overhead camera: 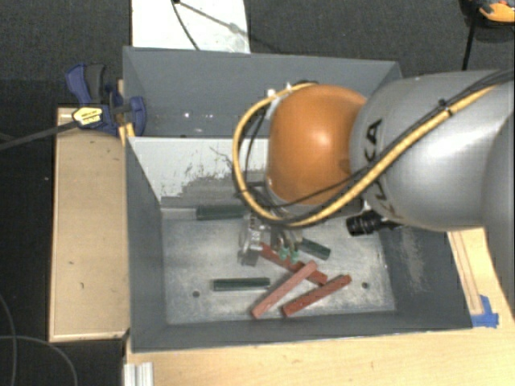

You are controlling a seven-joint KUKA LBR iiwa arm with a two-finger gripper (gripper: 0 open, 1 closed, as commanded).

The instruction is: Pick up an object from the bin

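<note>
The end effector (256, 246) is hovering low over reddish-brown bars (283, 290) in mid bin (201, 79); its opening I cannot tell, and nothing looks lifted yet

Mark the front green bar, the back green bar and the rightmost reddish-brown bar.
front green bar (241, 283): camera view, its middle.
back green bar (219, 212): camera view, its middle.
rightmost reddish-brown bar (317, 293): camera view, its middle.

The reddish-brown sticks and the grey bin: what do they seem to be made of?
The reddish-brown sticks look like matte wood or plastic: flat, straight-edged, with no shine. Which of the two it is cannot be told. The grey bin looks like dull sheet metal, painted or bare, with scratch marks on its back wall and scuffed specks on its floor.
</note>
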